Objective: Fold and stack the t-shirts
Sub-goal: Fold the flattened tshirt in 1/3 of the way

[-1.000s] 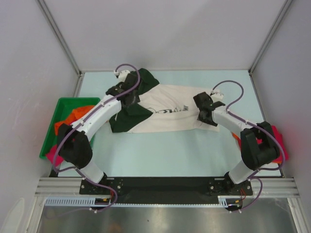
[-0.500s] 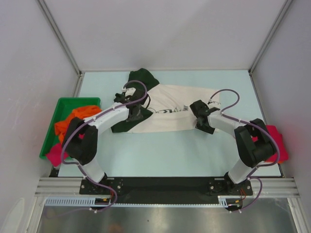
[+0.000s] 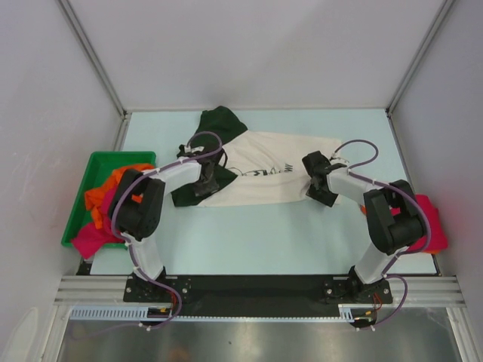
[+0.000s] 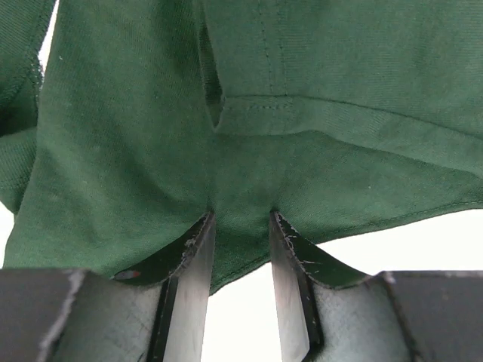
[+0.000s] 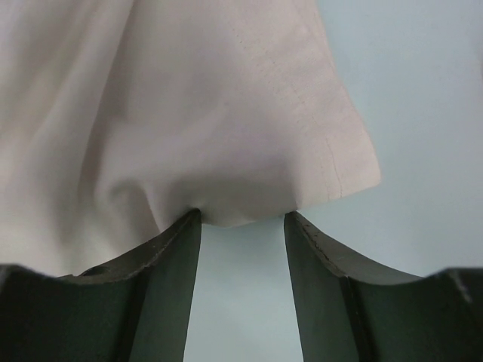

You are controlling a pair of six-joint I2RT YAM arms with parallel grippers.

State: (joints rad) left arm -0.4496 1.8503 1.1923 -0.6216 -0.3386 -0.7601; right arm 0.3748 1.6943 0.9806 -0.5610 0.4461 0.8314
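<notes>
Cream t-shirt (image 3: 264, 177) lying mid-table, left gripper (image 4: 240, 226) part open over its dark green sleeve (image 4: 151, 151), right gripper (image 5: 241, 219) half open at its cream hem.

Cream t-shirt (image 3: 264, 170): matt woven cloth, stitched hem, dark green knit sleeve (image 4: 151, 136) at 9 o'clock | left gripper (image 4: 240, 249): scuffed black plastic fingers | right gripper (image 5: 243, 256): same matt black plastic | table (image 3: 264, 234): smooth pale matt surface | bin (image 3: 83, 200): glossy green plastic | frame rail (image 3: 256, 286): brushed metal
</notes>
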